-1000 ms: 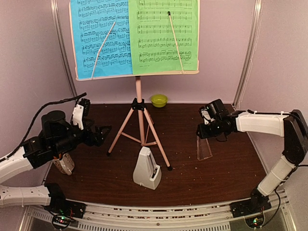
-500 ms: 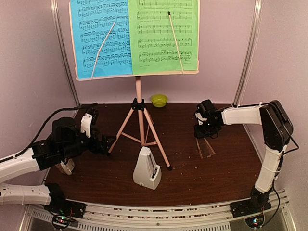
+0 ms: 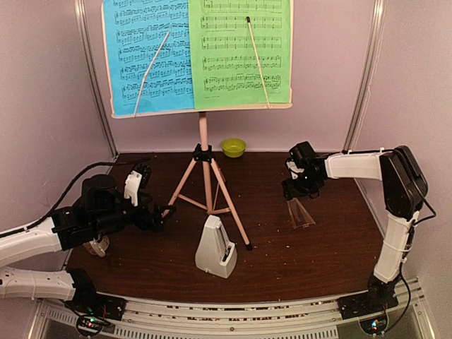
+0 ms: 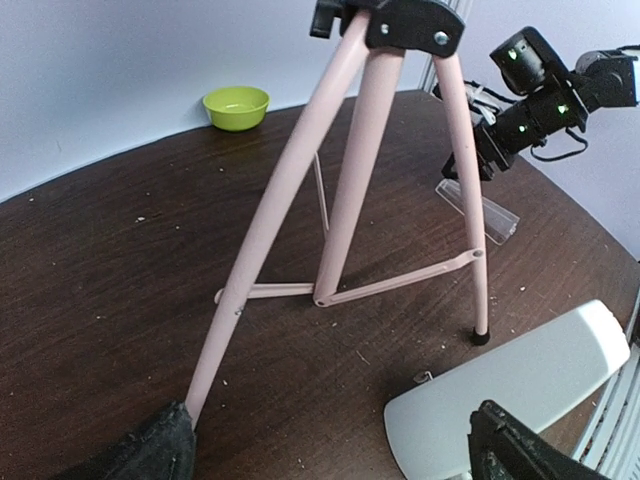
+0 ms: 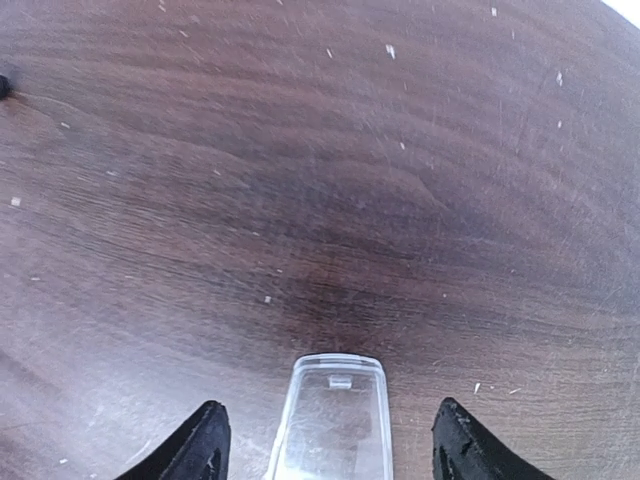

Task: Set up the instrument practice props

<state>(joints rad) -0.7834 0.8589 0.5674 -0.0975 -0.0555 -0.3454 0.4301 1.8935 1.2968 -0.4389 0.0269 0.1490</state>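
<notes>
most seems done: stand upright on the bench carrying blue sheet and green sheet, metronome beside its front leg; left gripper gapes empty near a leg, right gripper gapes over a clear piece, perhaps unplaced.

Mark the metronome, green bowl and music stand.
metronome (image 3: 210, 247): top external view, its white front face.
green bowl (image 4: 237, 119): left wrist view, near outer wall.
music stand (image 3: 203, 153): top external view, black tripod hub.

Pale lilac walls, dk wood tabletop w/ crumbs, metal corner posts.
</notes>
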